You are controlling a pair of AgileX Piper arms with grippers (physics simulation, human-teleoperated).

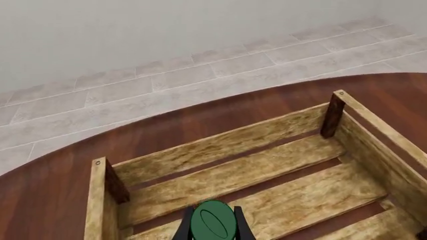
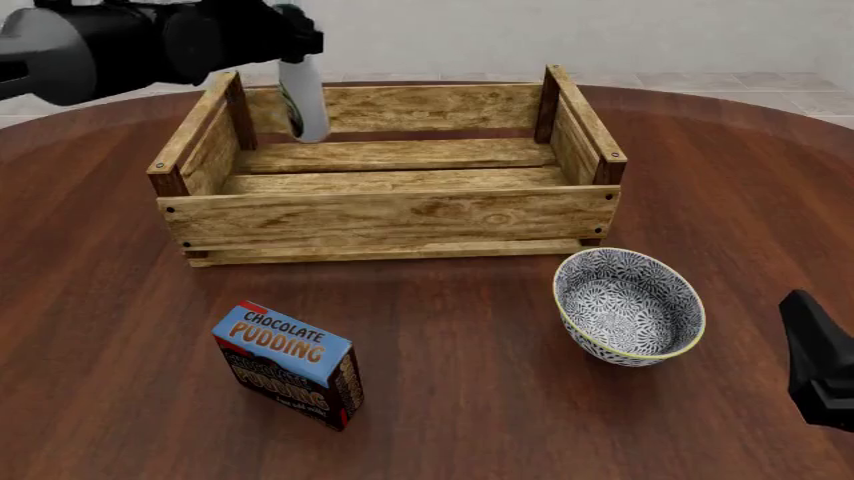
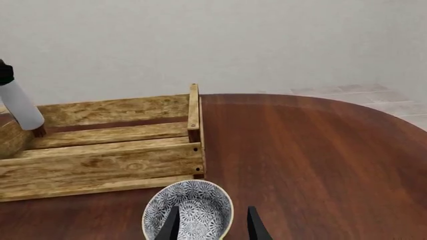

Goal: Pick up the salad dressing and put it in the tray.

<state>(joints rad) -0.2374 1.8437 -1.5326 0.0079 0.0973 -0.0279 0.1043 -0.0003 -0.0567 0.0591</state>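
The left gripper [image 1: 213, 231] clamps the salad dressing [image 2: 303, 100], holding it above the far left corner of the tray [image 2: 387, 215]. The right gripper [image 3: 212, 225] hangs with its jaws apart to the right of the bowl [image 2: 627, 305].

I see the tray [image 2: 387, 215] in rough, matt light wood — grain showing. My table [image 2: 467, 400] is dark polished wood; the bowl [image 2: 629, 305] looks glossy ceramic.

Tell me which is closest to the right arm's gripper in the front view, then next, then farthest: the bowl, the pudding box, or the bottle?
Measured from the right gripper:
1. Bowl, just to its left.
2. Chocolate pudding box, across the table's near side.
3. Salad dressing, held by the left gripper above the tray's far left corner.
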